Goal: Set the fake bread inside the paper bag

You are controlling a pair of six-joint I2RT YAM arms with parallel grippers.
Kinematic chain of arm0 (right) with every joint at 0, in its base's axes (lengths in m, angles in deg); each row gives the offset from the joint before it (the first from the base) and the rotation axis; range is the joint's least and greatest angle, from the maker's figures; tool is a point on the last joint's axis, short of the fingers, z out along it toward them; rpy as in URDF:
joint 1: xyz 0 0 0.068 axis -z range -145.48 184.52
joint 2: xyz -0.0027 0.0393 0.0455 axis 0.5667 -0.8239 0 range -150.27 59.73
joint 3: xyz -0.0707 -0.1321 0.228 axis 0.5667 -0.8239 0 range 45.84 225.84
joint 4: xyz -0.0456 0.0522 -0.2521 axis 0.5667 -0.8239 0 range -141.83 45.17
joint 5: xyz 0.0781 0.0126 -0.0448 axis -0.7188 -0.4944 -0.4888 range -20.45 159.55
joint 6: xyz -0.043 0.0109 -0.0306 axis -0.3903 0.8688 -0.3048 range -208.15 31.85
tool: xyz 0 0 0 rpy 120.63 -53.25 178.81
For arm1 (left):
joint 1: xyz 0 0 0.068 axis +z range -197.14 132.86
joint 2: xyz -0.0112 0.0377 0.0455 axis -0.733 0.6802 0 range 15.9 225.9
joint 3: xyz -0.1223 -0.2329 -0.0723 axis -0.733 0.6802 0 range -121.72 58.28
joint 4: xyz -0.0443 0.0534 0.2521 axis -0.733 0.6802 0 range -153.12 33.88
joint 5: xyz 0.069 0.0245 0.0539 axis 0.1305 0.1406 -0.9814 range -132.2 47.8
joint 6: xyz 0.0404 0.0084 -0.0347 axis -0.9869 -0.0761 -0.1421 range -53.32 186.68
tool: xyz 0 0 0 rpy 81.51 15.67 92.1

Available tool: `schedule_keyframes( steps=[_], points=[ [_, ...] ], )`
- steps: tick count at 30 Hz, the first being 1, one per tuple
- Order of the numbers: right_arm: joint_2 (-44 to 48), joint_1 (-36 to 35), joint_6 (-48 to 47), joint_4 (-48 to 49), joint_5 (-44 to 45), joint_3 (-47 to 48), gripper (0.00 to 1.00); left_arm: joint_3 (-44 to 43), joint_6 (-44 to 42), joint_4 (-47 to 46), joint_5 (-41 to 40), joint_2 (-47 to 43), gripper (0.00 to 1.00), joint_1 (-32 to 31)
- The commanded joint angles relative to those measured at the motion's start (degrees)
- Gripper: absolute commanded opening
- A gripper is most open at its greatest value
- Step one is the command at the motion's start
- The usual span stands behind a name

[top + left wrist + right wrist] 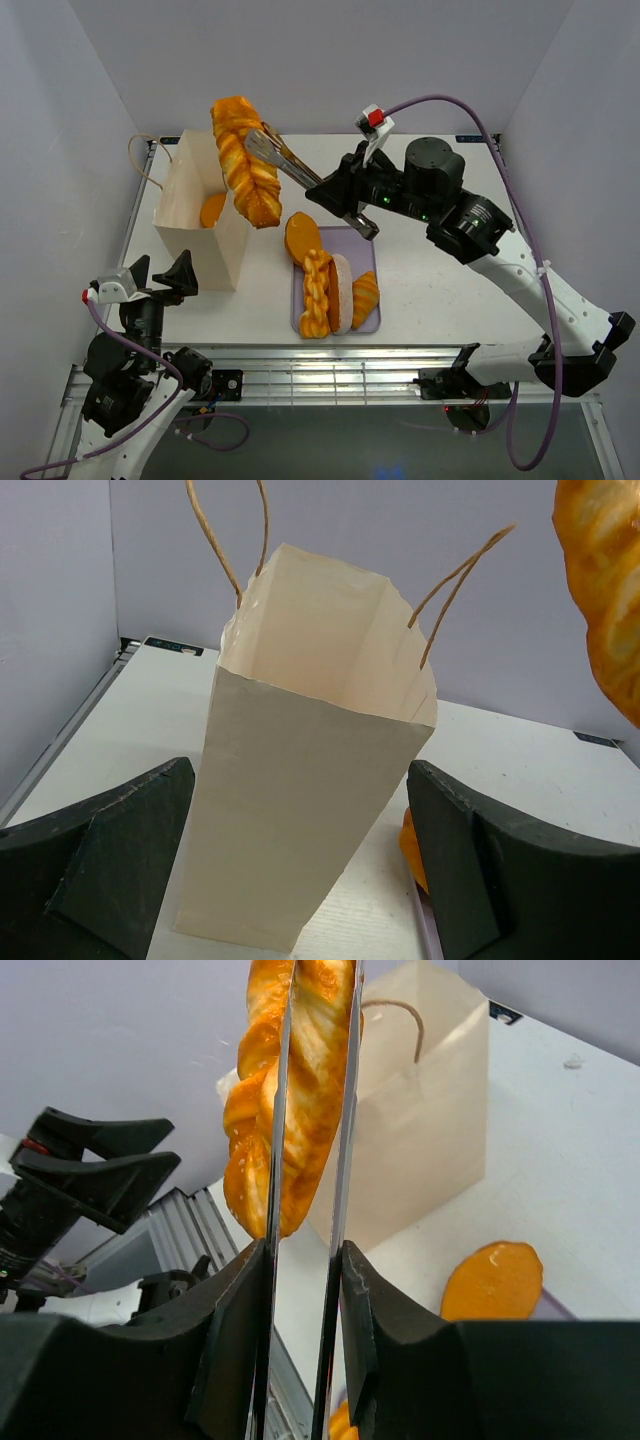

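The paper bag (pixel 195 215) stands open at the table's left, with one small orange pastry (pixel 212 210) inside. My right gripper (pixel 340 200) is shut on metal tongs (pixel 285 160), which pinch a long braided loaf (pixel 243 160) hanging over the bag's right rim. In the right wrist view the tongs (pixel 345 1160) run between my fingers and grip the loaf (pixel 290 1090) in front of the bag (pixel 420 1130). My left gripper (pixel 160 275) is open and empty, just in front of the bag (pixel 300 810). The loaf shows at the upper right of the left wrist view (pixel 605 590).
A lilac tray (pixel 370 250) at the table's middle carries an oval loaf (pixel 302 237), a braided loaf (pixel 317 293) and a croissant (pixel 365 298). White walls enclose the table on three sides. The bag's cord handles (pixel 225 540) stick up.
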Motion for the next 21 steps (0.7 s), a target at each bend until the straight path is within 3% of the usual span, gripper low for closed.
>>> schedule_keyframes(
  steps=[1,21],
  points=[
    [-1.4,-0.7,1.3,11.1,-3.5,5.2,0.36,0.4,-0.4,-0.5,0.3,-4.6,0.98,-0.2],
    [-20.6,-1.8,7.7,24.2,-4.4,17.6,0.39,0.4,-0.5,-0.5,0.7,-3.8,0.98,-0.2]
  ],
)
